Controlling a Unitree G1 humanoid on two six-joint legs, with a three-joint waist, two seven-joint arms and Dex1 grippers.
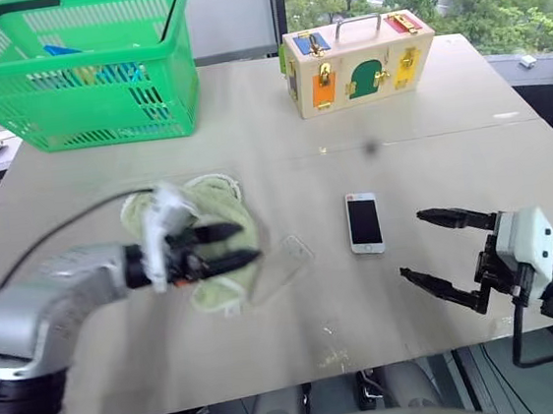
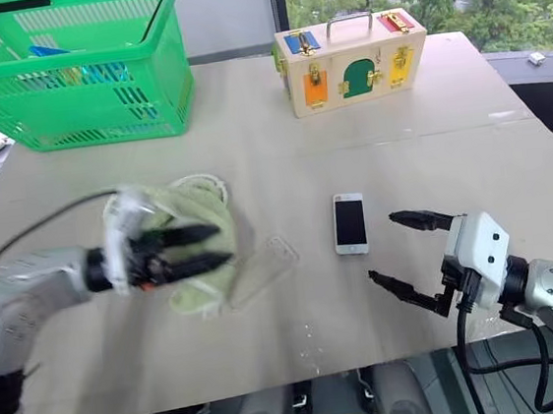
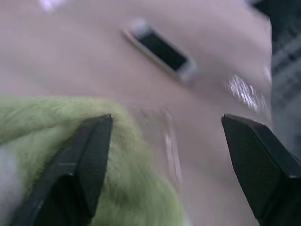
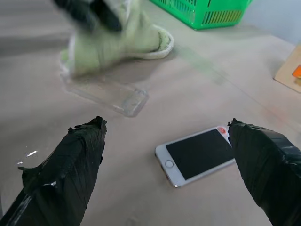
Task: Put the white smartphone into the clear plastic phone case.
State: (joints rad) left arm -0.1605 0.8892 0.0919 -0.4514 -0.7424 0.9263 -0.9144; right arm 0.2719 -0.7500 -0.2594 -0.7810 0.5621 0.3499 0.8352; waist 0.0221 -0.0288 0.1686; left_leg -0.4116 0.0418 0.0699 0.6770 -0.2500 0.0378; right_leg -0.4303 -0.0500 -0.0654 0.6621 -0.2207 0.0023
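Observation:
The white smartphone point(image 1: 364, 222) lies flat, screen up, on the table right of centre. The clear plastic phone case point(image 1: 283, 266) lies to its left, one end against a crumpled green cloth point(image 1: 218, 199). My left gripper point(image 1: 249, 243) hovers over the cloth's near side, pointing toward the case, open, with nothing between its fingers. In the left wrist view the case point(image 3: 162, 136) sits between the spread fingers, beyond them. My right gripper point(image 1: 414, 245) stands open just right of the phone. The right wrist view has the phone point(image 4: 200, 153) between its fingers.
A green plastic basket point(image 1: 75, 80) stands at the back left. A wooden box with coloured latches point(image 1: 360, 60) stands at the back centre. The table's front edge point(image 1: 323, 370) lies nearer to me than both grippers.

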